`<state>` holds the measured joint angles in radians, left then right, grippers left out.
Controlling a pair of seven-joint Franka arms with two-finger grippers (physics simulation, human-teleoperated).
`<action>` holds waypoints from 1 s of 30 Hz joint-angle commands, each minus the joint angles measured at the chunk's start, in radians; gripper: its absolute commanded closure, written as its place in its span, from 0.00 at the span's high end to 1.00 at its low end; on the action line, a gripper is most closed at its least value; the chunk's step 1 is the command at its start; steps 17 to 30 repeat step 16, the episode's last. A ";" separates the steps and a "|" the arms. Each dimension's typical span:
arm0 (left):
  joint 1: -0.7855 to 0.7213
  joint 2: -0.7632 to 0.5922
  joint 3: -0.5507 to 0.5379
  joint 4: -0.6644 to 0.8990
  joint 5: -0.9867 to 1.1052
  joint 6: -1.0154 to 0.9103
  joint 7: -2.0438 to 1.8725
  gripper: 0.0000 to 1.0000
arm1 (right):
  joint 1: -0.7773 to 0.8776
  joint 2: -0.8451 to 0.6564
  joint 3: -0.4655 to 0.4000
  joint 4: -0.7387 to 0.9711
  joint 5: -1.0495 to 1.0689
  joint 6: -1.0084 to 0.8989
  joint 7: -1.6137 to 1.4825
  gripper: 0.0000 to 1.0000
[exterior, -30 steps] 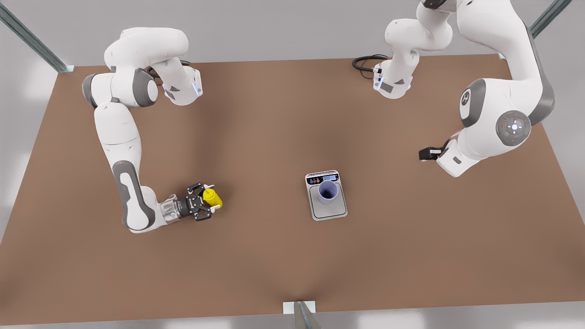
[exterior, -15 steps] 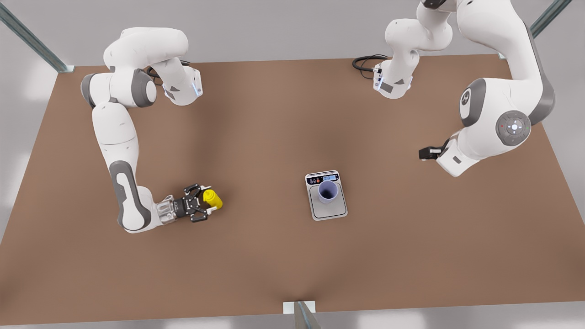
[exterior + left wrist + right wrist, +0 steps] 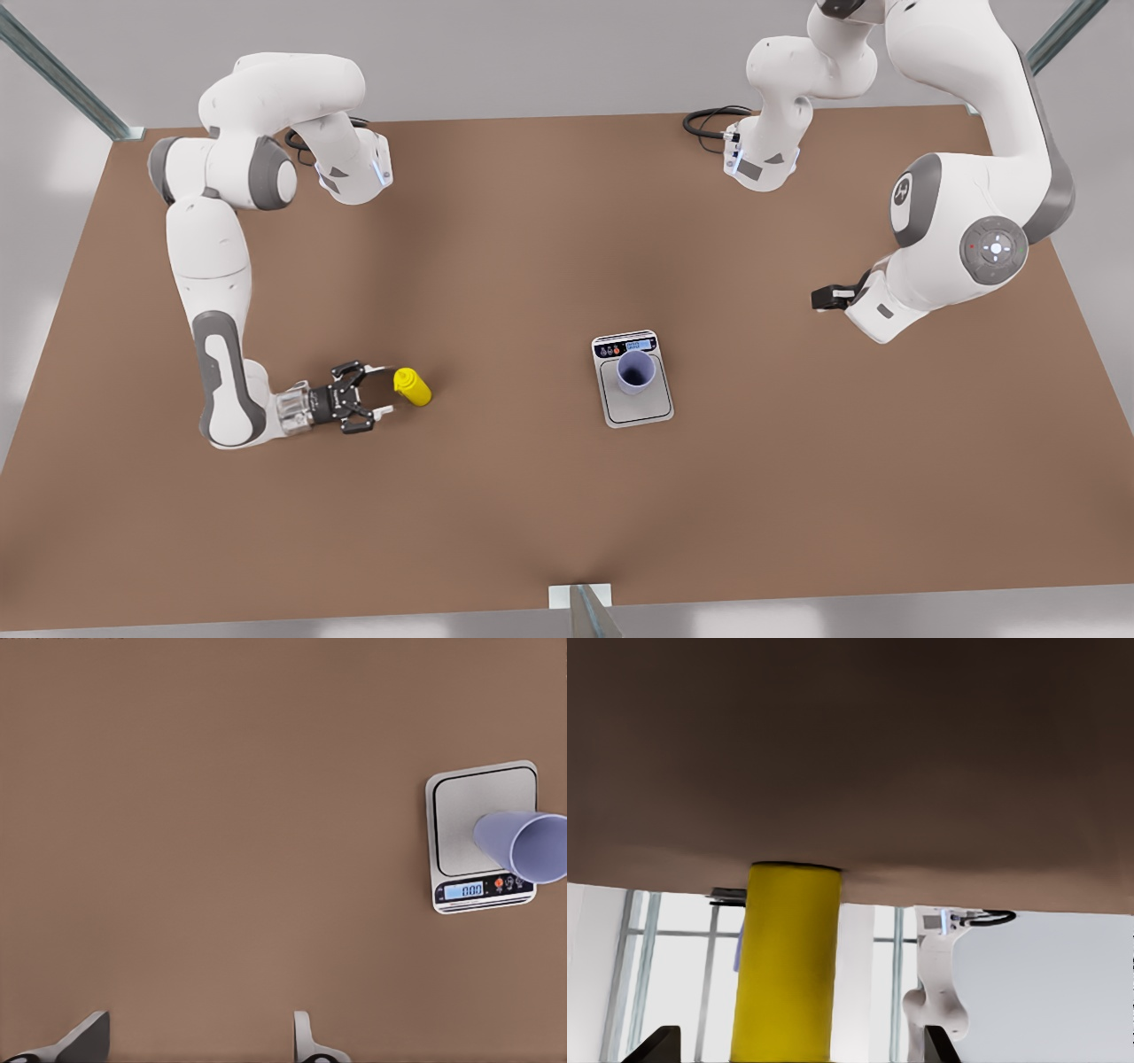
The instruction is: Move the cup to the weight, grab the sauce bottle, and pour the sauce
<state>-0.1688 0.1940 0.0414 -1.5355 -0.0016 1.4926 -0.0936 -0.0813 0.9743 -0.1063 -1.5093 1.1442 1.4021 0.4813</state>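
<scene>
Two grippers, both spread. Cup stands upright on the weight, on the plate's half next to the display strip, so the first step looks done; the display reads 0.00 in the left wrist view. Bottle stands on the table well apart from the weight, off to the front view's left of it, about level with the cup. Right gripper is on the bottle's far side from the weight, low and lying flat, fingers pointing toward the weight with the bottle just past the fingertips, holding nothing. In the right wrist view the bottle is a straight yellow column with its base on the table, ahead of the two fingertips and nearer one of them than the other, so its long axis is upright and crosswise to the flat approach. Judgement: step in hand is the bottle pickup, and it needs a short push toward the weight to get the body between the fingers, then a squeeze. The off-centre line-up could nudge or tip the bottle. Left gripper waits high up, off to the weight's other side from the bottle, looking down at the weight and cup. The right arm is far nearer the bottle.
</scene>
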 commanded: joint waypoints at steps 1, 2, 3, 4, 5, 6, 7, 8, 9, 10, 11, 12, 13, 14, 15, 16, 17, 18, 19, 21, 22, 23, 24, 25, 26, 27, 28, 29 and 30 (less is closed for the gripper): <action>0.000 -0.001 0.000 0.000 0.000 0.000 0.000 1.00 | 0.000 0.000 -0.009 0.008 -0.012 0.000 -0.009 1.00; 0.000 -0.001 0.000 0.000 0.000 0.000 0.000 1.00 | 0.002 -0.005 -0.029 0.027 -0.055 -0.002 -0.013 1.00; 0.000 -0.001 0.000 0.000 0.000 0.000 0.000 1.00 | 0.029 -0.005 -0.096 0.058 -0.069 -0.052 -0.043 1.00; 0.000 -0.001 0.000 0.006 -0.003 0.002 0.000 1.00 | 0.029 -0.013 -0.110 0.075 -0.110 -0.060 -0.044 1.00; 0.000 -0.005 0.000 0.012 -0.015 0.005 -0.002 1.00 | 0.029 -0.026 -0.108 0.127 -0.193 -0.060 -0.043 1.00; 0.000 -0.002 0.002 0.057 -0.037 0.003 -0.003 1.00 | 0.029 -0.057 -0.107 0.182 -0.296 -0.060 -0.043 1.00; 0.000 -0.002 0.005 0.064 -0.038 0.003 0.003 1.00 | 0.032 -0.114 -0.099 0.210 -0.391 -0.058 -0.041 1.00; 0.000 -0.005 0.009 0.064 -0.029 -0.005 0.000 1.00 | 0.074 -0.196 -0.096 0.228 -0.526 -0.051 -0.049 1.00; 0.000 -0.010 0.012 0.077 -0.026 -0.023 0.009 1.00 | 0.113 -0.281 -0.095 0.235 -0.633 -0.034 -0.067 1.00; 0.000 -0.001 0.014 0.109 -0.023 -0.032 0.008 1.00 | 0.118 -0.386 -0.038 0.232 -0.776 0.010 -0.144 1.00; 0.002 -0.005 0.014 0.110 -0.023 -0.037 0.002 1.00 | 0.135 -0.485 0.040 0.232 -0.967 0.075 -0.170 1.00; 0.002 -0.005 0.014 0.110 -0.024 -0.041 0.002 1.00 | 0.129 -0.577 0.069 0.222 -1.000 0.104 -0.190 1.00; 0.000 -0.010 0.011 0.110 -0.023 -0.043 -0.002 1.00 | 0.130 -0.653 0.071 0.202 -1.041 0.138 -0.243 1.00; 0.002 -0.010 0.012 0.121 -0.023 -0.054 0.000 1.00 | 0.129 -0.730 0.074 0.158 -1.054 0.141 -0.268 1.00; 0.002 -0.007 0.011 0.121 -0.023 -0.055 -0.002 1.00 | 0.124 -0.790 0.146 0.121 -1.122 0.143 -0.270 1.00; 0.002 -0.007 0.011 0.121 -0.023 -0.057 0.000 1.00 | 0.123 -0.806 0.187 0.091 -1.156 0.149 -0.268 1.00; 0.002 -0.007 0.011 0.121 -0.023 -0.057 0.000 1.00 | 0.123 -0.806 0.187 0.091 -1.156 0.149 -0.268 1.00; 0.002 -0.007 0.011 0.121 -0.023 -0.057 0.000 1.00 | 0.123 -0.806 0.187 0.091 -1.156 0.149 -0.268 1.00; 0.002 -0.007 0.011 0.121 -0.023 -0.057 0.000 1.00 | 0.123 -0.806 0.187 0.091 -1.156 0.149 -0.268 1.00; 0.002 -0.007 0.011 0.121 -0.023 -0.057 0.000 1.00 | 0.123 -0.806 0.187 0.091 -1.156 0.149 -0.268 1.00; 0.002 -0.007 0.011 0.121 -0.023 -0.057 0.000 1.00 | 0.123 -0.806 0.187 0.091 -1.156 0.149 -0.268 1.00; 0.002 -0.007 0.011 0.121 -0.023 -0.057 0.000 1.00 | 0.123 -0.806 0.187 0.091 -1.156 0.149 -0.268 1.00; 0.002 -0.007 0.011 0.121 -0.023 -0.057 0.000 1.00 | 0.123 -0.806 0.187 0.091 -1.156 0.149 -0.268 1.00; 0.002 -0.007 0.011 0.121 -0.023 -0.057 0.000 1.00 | 0.123 -0.806 0.187 0.091 -1.156 0.149 -0.268 1.00; 0.002 -0.007 0.011 0.121 -0.023 -0.057 0.000 1.00 | 0.123 -0.806 0.187 0.091 -1.156 0.149 -0.268 1.00; 0.002 -0.007 0.011 0.121 -0.023 -0.057 0.000 1.00 | 0.123 -0.806 0.187 0.091 -1.156 0.149 -0.268 1.00; 0.002 -0.007 0.011 0.121 -0.023 -0.057 0.000 1.00 | 0.123 -0.806 0.187 0.091 -1.156 0.149 -0.268 1.00; 0.002 -0.007 0.011 0.121 -0.023 -0.057 0.000 1.00 | 0.123 -0.806 0.187 0.091 -1.156 0.149 -0.268 1.00; 0.002 -0.007 0.011 0.121 -0.023 -0.057 0.000 1.00 | 0.123 -0.806 0.187 0.091 -1.156 0.149 -0.268 1.00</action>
